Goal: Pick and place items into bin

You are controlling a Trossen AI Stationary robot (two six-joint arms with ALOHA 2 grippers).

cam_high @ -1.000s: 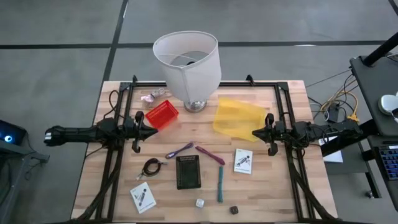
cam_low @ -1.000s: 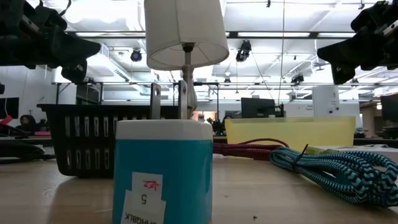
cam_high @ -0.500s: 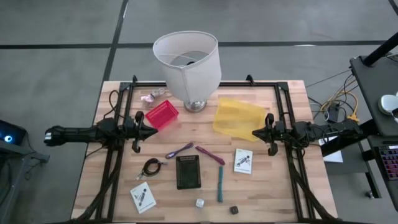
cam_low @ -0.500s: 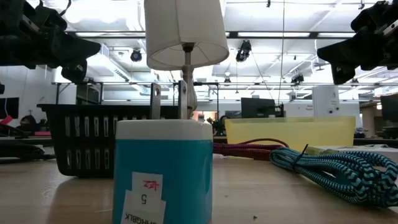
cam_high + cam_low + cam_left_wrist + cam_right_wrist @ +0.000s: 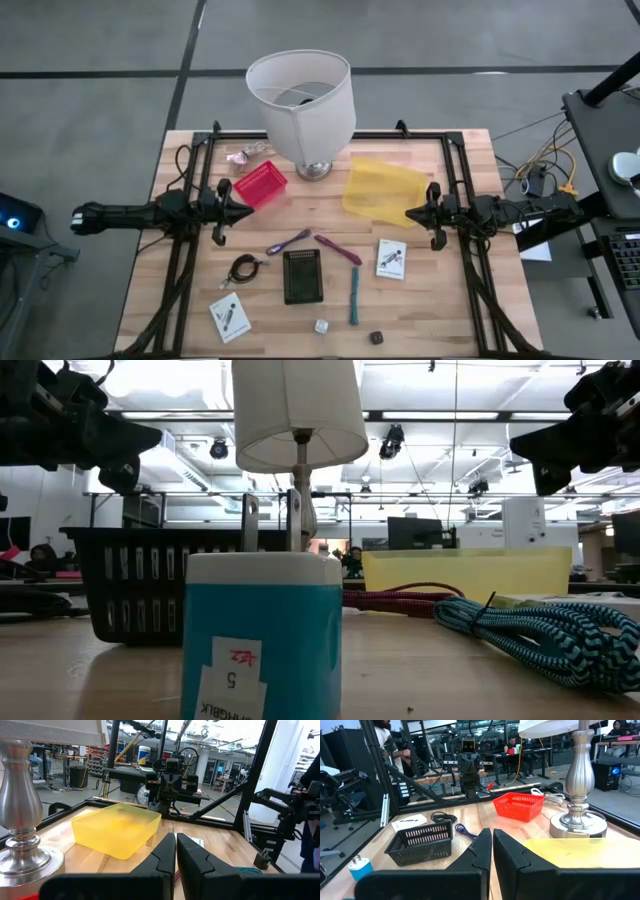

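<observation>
Arms sit mirrored at mid-height of the high view, each stretched level across its side rail and pointing inward. The left pincer (image 5: 243, 211) is pressed together and carries nothing; it hangs just below the red basket (image 5: 261, 184). The right pincer (image 5: 409, 214) is likewise together and bare, at the lower right corner of the yellow bin (image 5: 378, 188). In each wrist view the two dark fingers meet along one seam. This reads as a rest pose: both arms pulled clear of the middle so the overhead camera sees the whole spread, and no item is touched.

Items lie loose on the counter (image 5: 450, 310) in the lower half of the high view, spaced apart, probably so each can be picked singly:
- black coiled cable (image 5: 243, 269), lower left of centre
- purple strips (image 5: 288, 241), side by side, centre
- teal stick (image 5: 353, 296), upright in the frame, below the strips
- white printed cards, one (image 5: 391, 258) right of centre, one (image 5: 230, 317) lower left
- white cube (image 5: 321, 326) and dark cube (image 5: 376, 338) near the bottom edge

A small black basket (image 5: 302, 276) stands among them. The lampshade (image 5: 301, 102) dominates top centre, between the red basket and the yellow bin.

Judgement: nothing binned yet.
</observation>
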